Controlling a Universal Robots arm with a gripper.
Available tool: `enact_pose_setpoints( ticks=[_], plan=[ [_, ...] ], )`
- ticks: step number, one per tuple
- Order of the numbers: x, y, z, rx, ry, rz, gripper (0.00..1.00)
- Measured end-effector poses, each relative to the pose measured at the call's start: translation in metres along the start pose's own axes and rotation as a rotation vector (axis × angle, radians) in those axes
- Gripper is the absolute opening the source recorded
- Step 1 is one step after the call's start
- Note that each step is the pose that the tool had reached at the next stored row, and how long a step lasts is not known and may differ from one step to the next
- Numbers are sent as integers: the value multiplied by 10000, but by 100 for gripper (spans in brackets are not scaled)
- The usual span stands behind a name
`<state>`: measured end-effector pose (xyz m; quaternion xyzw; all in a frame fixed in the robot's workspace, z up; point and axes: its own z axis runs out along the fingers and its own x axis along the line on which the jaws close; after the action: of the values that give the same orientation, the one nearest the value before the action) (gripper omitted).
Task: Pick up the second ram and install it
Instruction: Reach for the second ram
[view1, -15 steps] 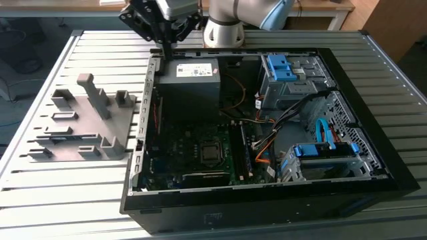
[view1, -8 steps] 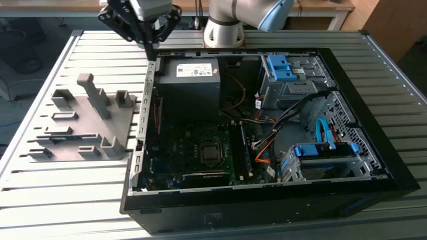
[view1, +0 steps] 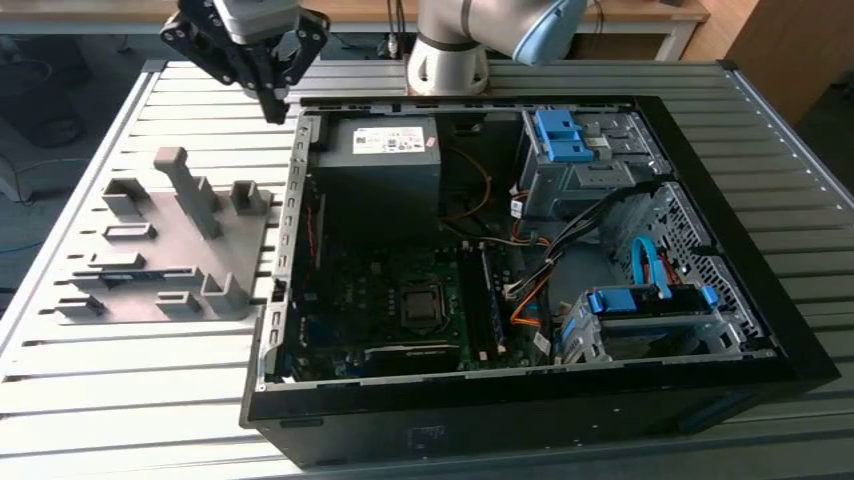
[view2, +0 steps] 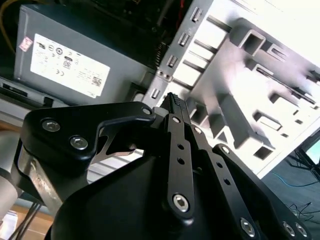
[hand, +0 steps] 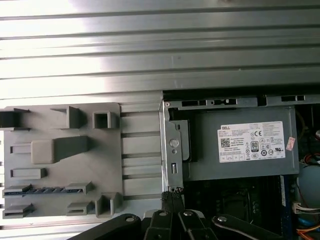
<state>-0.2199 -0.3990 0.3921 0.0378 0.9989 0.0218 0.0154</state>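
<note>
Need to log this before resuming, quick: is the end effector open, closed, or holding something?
End effector: closed, holding nothing, hanging over the case corner.

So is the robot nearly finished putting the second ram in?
Not yet. The second ram lies in its slot on the gray holder, not picked up. The gripper is shut and empty, hovering over the table by a corner of the computer case. Done: nothing I can see for this stick. Left: grabbing it and seating it in the motherboard.
</note>
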Motion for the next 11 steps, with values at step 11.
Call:
enact_pose_setpoints(
  ticks=[11],
  plan=[
    [308, -24, 8, -1, -1, 0, 10]
  ],
)
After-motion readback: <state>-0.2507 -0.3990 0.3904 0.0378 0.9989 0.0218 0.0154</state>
